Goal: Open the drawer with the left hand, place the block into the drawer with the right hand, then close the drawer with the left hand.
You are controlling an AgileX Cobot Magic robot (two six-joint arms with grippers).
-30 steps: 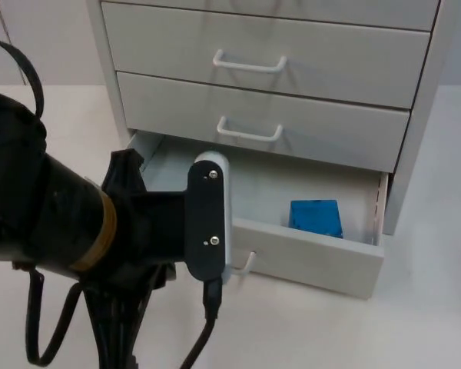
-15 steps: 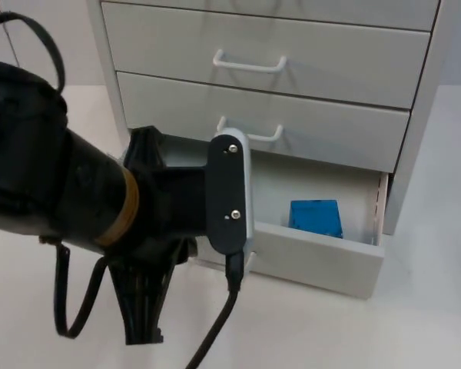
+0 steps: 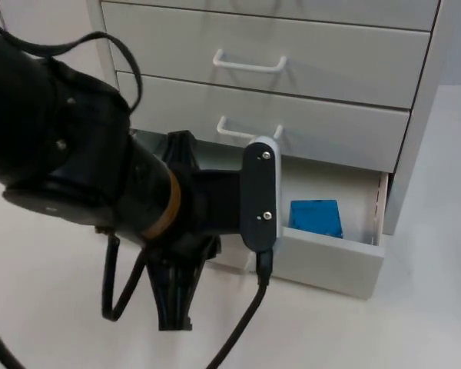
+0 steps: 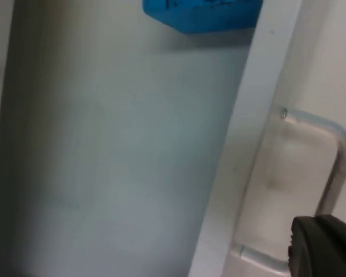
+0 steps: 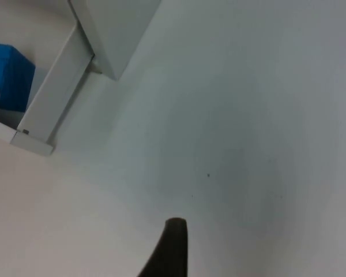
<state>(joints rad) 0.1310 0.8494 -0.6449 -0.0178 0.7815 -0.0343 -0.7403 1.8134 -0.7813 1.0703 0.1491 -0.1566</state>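
The bottom drawer (image 3: 326,260) of the white cabinet stands pulled out. A blue block (image 3: 316,217) lies inside it near its right end. My left arm (image 3: 100,184) reaches across the table's left side to the drawer's front and covers the left part of it. In the left wrist view my left gripper (image 4: 326,245) sits just outside the drawer front (image 4: 248,144), close to its metal handle (image 4: 334,167), with the block (image 4: 202,11) further in. My right gripper (image 5: 172,248) hangs over bare table, off the drawer's corner (image 5: 52,98), with the block (image 5: 8,78) behind it.
Above the pulled-out drawer the cabinet (image 3: 422,115) has at least three closed drawers, the lower two each with a white handle (image 3: 250,61) (image 3: 250,131). White table top (image 3: 438,292) stretches to the right of the cabinet and in front of it.
My left arm has swung right and forward, from the table's left side up to the drawer front. The drawer and the blue block have stayed where they were.
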